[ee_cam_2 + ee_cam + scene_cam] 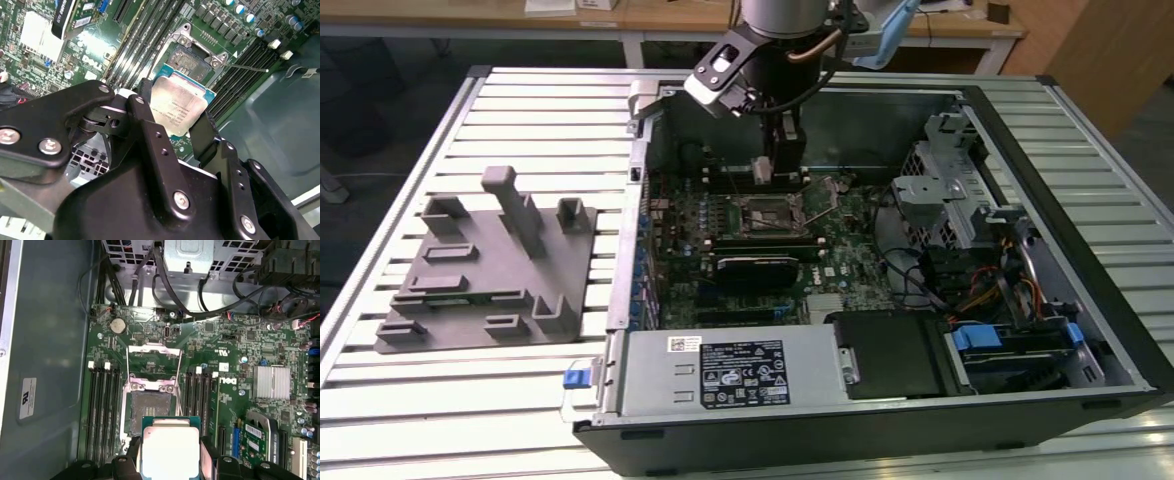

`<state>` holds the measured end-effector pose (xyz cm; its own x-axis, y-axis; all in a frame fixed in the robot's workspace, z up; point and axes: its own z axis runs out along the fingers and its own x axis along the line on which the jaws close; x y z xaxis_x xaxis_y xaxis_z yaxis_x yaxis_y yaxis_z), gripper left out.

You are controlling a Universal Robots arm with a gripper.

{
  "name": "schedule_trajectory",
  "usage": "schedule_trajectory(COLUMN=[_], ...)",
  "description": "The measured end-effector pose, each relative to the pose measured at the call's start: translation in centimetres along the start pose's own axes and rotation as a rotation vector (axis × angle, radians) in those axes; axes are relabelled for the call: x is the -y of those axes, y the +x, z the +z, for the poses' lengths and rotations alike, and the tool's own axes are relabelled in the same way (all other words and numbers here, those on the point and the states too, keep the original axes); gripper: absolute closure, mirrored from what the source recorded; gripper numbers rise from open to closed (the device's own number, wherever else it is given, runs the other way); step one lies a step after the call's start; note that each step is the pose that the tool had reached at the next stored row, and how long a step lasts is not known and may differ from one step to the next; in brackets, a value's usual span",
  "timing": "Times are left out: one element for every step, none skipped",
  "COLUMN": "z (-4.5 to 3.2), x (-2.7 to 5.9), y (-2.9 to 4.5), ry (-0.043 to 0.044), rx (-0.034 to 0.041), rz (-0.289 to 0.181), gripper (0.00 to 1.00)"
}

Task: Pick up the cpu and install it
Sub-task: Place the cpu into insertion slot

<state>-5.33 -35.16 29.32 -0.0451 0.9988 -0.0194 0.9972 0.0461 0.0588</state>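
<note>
The cpu (167, 447) is a small square chip with a silvery top plate and a green rim, and my gripper (169, 460) is shut on its two opposite edges. In the second wrist view the cpu (177, 107) sits tilted between the black fingers (150, 127), hanging just above the motherboard. The dark socket (150, 412) lies open right beside it, its metal load plate (155, 365) flipped back and its thin lever (245, 66) swung out. In the exterior view my gripper (774, 178) reaches down into the open computer case over the socket (767, 215).
Memory slots (102, 405) flank the socket on both sides. A drive cage with cables (961, 200) fills the case at the exterior view's right, and a power supply (720, 375) sits at the front. A grey tray with upright posts (487, 270) stands on the slatted table at the left.
</note>
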Motion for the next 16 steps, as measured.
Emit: schedule_trajectory(z=[0.07,0.16,0.28,0.41,0.55,0.70,0.84,0.99,1.15,1.29,1.43,1.56,1.72,1.88,2.07,2.23], x=[-0.08,-0.13,-0.16,-0.21,-0.27,-0.32,-0.36,-0.38,-0.39,-0.39,-0.38,-0.38,-0.38,-0.37,-0.37,-0.36], y=[0.05,0.09,0.14,0.19,0.23,0.27,0.30,0.32,0.33,0.34,0.35,0.35,0.36,0.37,0.38,0.39], ry=[0.0000,-0.0001,-0.0001,0.0000,0.0001,0.0000,0.0000,0.0000,0.0001,0.0001,0.0001,0.0001,0.0001,0.0002,0.0002,0.0001], rx=[0.0000,-0.0001,0.0000,0.0000,0.0001,0.0000,0.0000,0.0000,0.0000,0.0001,0.0001,0.0002,0.0002,0.0002,0.0002,0.0002], rz=[0.000,0.000,0.000,0.000,0.000,0.000,0.000,0.000,0.000,0.000,0.001,0.002,0.003,0.003,0.003,0.003], gripper=[0.45,0.45,0.45,0.45,0.45,0.45,0.45,0.45,0.45,0.45,0.45,0.45,0.45,0.45,0.45,0.45])
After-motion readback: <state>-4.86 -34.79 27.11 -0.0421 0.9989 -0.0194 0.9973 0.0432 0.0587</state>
